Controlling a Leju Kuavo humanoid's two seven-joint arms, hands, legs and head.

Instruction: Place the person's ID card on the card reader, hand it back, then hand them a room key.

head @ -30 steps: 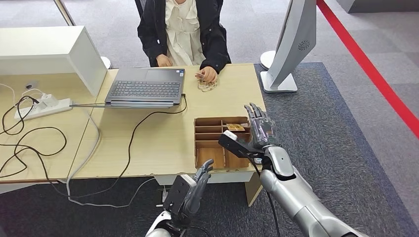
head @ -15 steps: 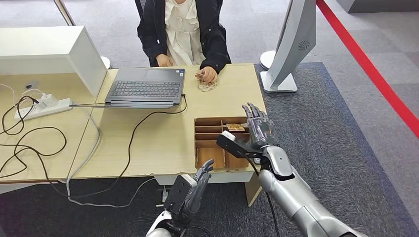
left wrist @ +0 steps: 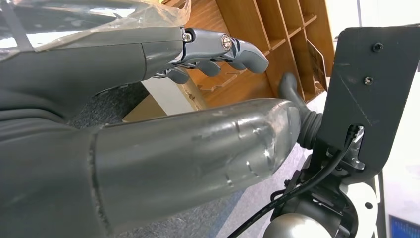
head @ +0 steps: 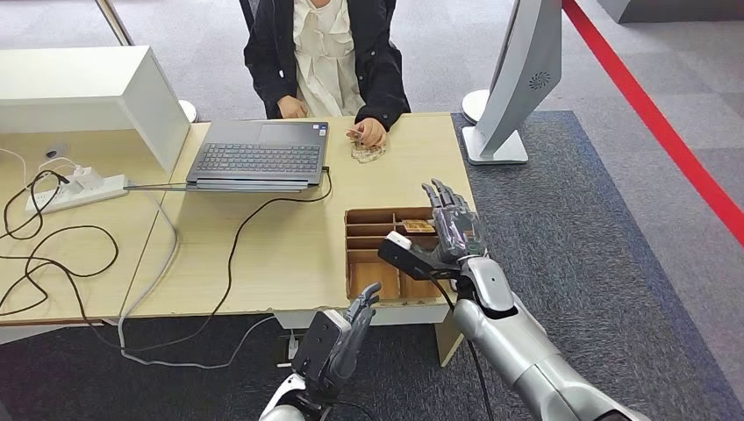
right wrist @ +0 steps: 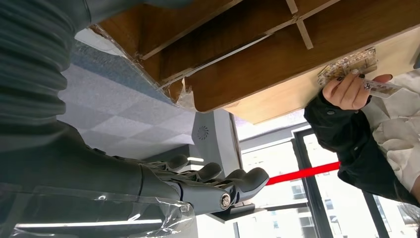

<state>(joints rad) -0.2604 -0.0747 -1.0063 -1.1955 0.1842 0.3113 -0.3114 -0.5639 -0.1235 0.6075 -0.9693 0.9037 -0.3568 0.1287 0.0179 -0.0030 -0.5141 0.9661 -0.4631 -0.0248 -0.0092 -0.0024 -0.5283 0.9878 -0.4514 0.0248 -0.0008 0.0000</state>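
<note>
Head view: right hand [head: 449, 221] hovers over the wooden divider tray [head: 373, 254] on the counter [head: 281, 254], fingers spread, holding nothing. Left hand [head: 349, 329] hangs below the counter edge, fingers apart and empty. Right wrist view: the person's hand [right wrist: 349, 90] holds the ID card [right wrist: 381, 88].

- The person [head: 326, 53] is cut off above the shoulders by the head view's top edge.
- What the person's hand [head: 370, 132] holds is too small for you to tell ID card from wrapper.
- The right hand [head: 452, 226] hides the far right corner of the wooden tray [head: 368, 263].
- The card in the tray [head: 418, 226] is too small to read.
- The left hand [head: 355, 326] is cut off below the wrist.
</note>
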